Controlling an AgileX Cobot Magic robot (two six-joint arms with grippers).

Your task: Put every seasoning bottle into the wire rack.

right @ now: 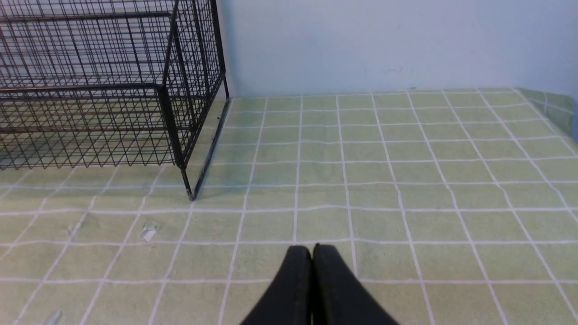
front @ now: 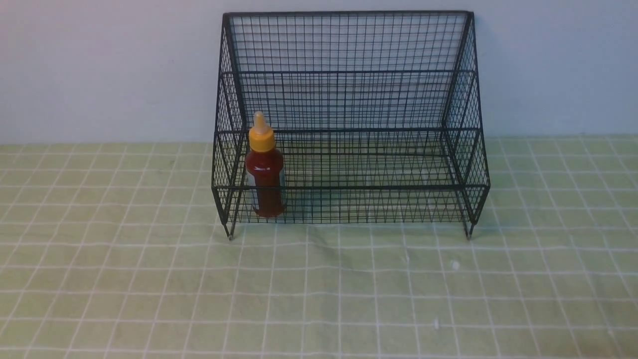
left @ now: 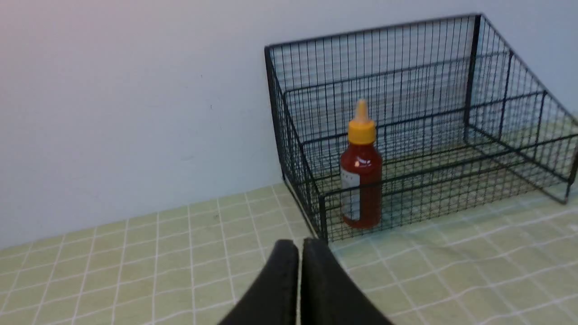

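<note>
With the seasoning bottle (front: pixel 265 174) standing inside the wire rack (front: pixel 349 72), at the left end of its lowest front tier, the task looks finished: no other bottle shows on the green checked surface (front: pixel 149 279). The bottle is upright, its long axis vertical and its pale nozzle pointing straight up, just behind the low front rail. The left hand (left: pixel 300 246) hangs well back from the rack, pressed together on nothing. The right hand (right: pixel 312 250) hovers off the rack's right side, likewise closed and empty. The next move likely calls for no grasp, only keeping both arms clear.
</note>
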